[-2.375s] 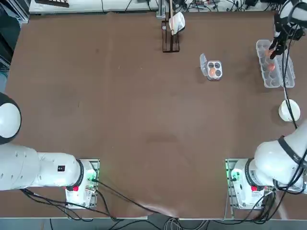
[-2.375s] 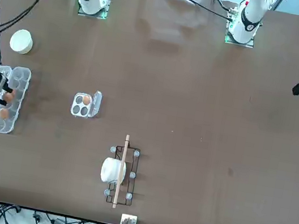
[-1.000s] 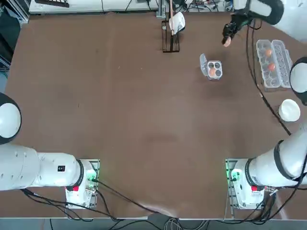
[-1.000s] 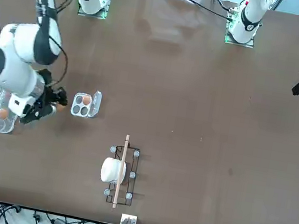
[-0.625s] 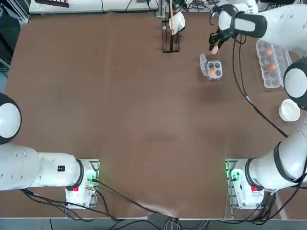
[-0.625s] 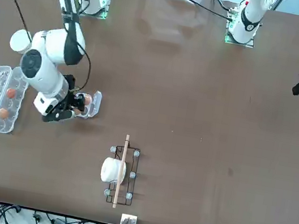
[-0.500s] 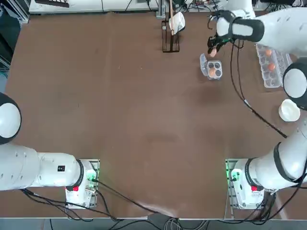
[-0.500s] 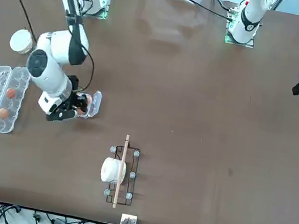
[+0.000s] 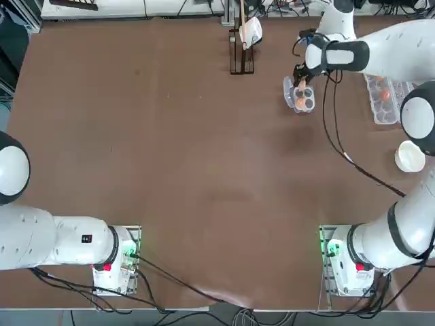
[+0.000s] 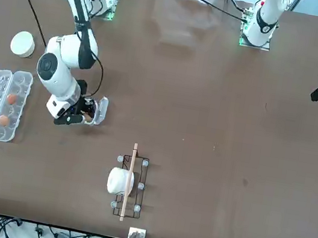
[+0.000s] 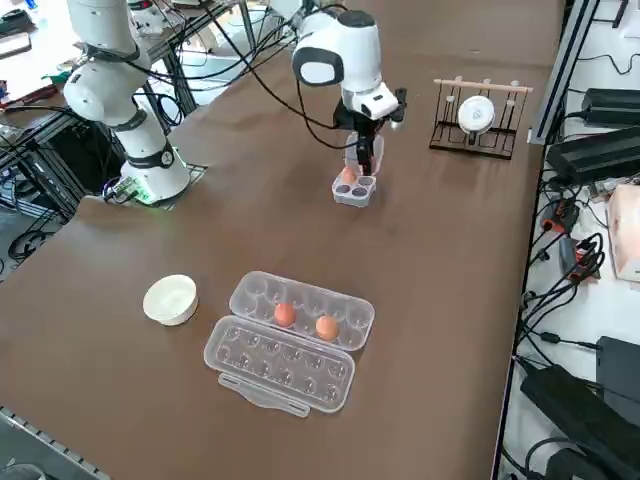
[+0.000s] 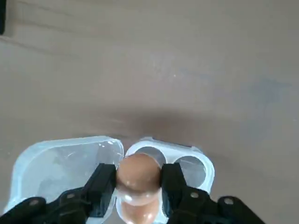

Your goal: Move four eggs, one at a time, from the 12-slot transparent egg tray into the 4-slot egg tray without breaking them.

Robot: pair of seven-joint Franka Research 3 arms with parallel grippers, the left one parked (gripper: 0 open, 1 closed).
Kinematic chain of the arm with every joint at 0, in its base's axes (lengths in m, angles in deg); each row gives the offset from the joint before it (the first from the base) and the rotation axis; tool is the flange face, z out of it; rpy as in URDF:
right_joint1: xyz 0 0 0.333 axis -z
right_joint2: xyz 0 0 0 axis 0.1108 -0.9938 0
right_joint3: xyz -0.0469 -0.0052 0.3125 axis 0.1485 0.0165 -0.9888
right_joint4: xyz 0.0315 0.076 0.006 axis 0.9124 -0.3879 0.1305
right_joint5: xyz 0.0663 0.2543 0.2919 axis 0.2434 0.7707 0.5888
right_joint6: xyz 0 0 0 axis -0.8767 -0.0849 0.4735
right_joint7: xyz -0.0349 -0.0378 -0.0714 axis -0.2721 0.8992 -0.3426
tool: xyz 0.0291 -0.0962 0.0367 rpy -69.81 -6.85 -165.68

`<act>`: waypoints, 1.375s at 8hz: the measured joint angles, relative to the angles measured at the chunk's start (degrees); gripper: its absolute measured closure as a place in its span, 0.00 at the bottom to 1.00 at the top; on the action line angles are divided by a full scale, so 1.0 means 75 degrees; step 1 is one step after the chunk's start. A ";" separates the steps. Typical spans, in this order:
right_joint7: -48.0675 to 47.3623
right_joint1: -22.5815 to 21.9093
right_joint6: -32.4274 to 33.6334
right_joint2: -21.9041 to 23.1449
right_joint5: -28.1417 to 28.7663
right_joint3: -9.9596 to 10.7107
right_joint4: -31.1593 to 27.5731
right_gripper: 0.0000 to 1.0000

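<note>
the egg in hand is a smooth brown-orange oval, clamped between the two black fingers of the right gripper and hanging directly over the 4-slot egg tray. that tray is a small square carton of thin clear plastic with rounded cups and its lid flap folded open to one side; it sits on the far part of the brown table, towards the robot's right. a second egg already rests in a cup just beneath the held one, so this appears to be the second transfer of four. two more eggs remain side by side in the 12-slot transparent egg tray, a long clear carton lying open, well apart from the small tray.

judged step: placing. the next move calls for lining the egg up with an empty cup, lowering it gently until seated, and only then parting the fingers; a drop from height or contact with the seated egg risks a crack.

nearby stand a white round bowl and a wire rack.
</note>
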 joint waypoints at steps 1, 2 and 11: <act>-0.0002 -0.0001 -0.0179 0.0000 0.0000 0.0001 -0.0162 0.43; -0.0004 -0.0003 -0.0230 -0.0001 0.0000 0.0001 -0.0242 0.43; 0.0023 -0.0004 -0.0307 -0.0036 0.0000 0.0021 -0.0271 0.00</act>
